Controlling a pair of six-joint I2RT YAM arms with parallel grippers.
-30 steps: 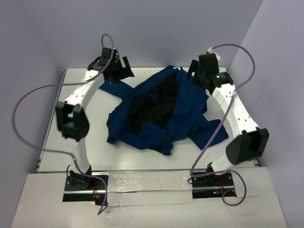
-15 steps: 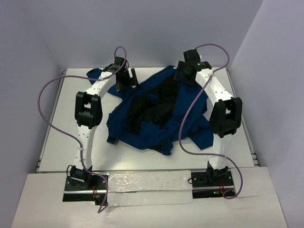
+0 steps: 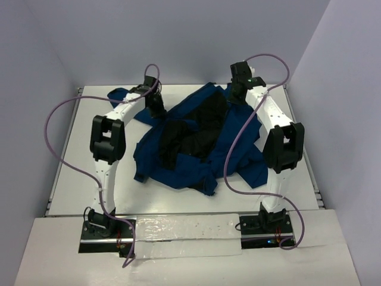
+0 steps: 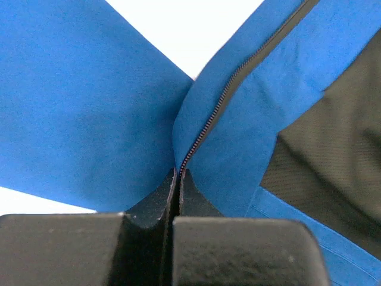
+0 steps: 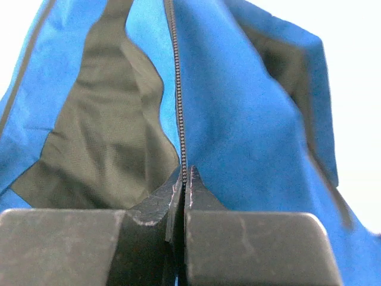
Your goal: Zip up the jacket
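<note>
The jacket (image 3: 161, 164) lay crumpled and unzipped at frame centre, left gripper (image 4: 177, 179) and right gripper (image 5: 183, 176) each clenched on its zipper edge (image 4: 214, 113); zipping outstanding.

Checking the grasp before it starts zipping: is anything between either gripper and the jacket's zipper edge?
Nothing visible does. The left gripper is shut directly on the jacket at a line of zipper teeth, and the right gripper is shut on another zipper edge the same way.

The top view looks down from above and behind over the whole bench (image 3: 166, 199). Both wrist views face forward, close up (nearly touching), at jacket (image 3: 172, 170) fabric it also shows.
</note>
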